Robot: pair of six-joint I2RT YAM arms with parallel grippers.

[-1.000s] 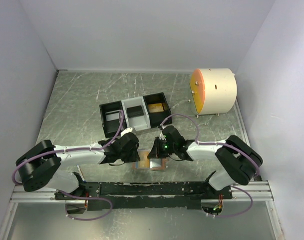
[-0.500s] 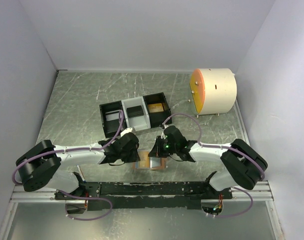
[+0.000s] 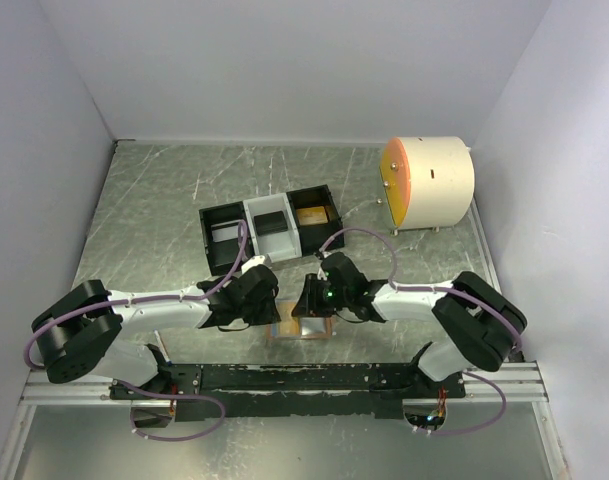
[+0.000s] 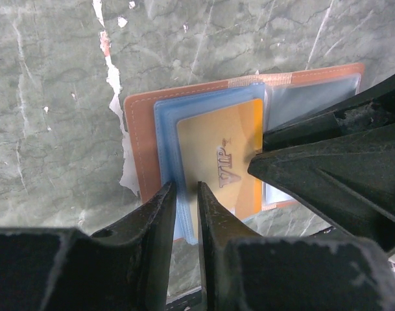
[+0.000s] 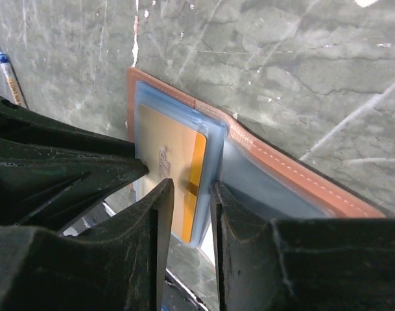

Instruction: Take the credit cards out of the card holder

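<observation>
The salmon-pink card holder (image 3: 302,331) lies open on the table between both grippers. In the left wrist view its salmon cover (image 4: 142,149) frames a pale blue pocket panel holding a gold credit card (image 4: 216,155) with raised lettering. My left gripper (image 4: 184,188) is nearly closed, pinching the near edge of the blue pocket panel. My right gripper (image 5: 189,184) stands with a narrow gap between its jaws, straddling the card's orange edge (image 5: 198,162) and the pocket's edge beside the fold (image 5: 294,172). Both grippers meet over the holder in the top view, left (image 3: 270,306) and right (image 3: 310,300).
A black-and-grey three-compartment tray (image 3: 206,235) stands behind the grippers with flat items in its compartments. A white drum with an orange face (image 3: 429,183) stands at the back right. A thin pen-like object (image 5: 6,72) lies on the table. White walls enclose the table.
My right gripper has opened slightly over the card holder. The left arm and the holder have not visibly moved.
</observation>
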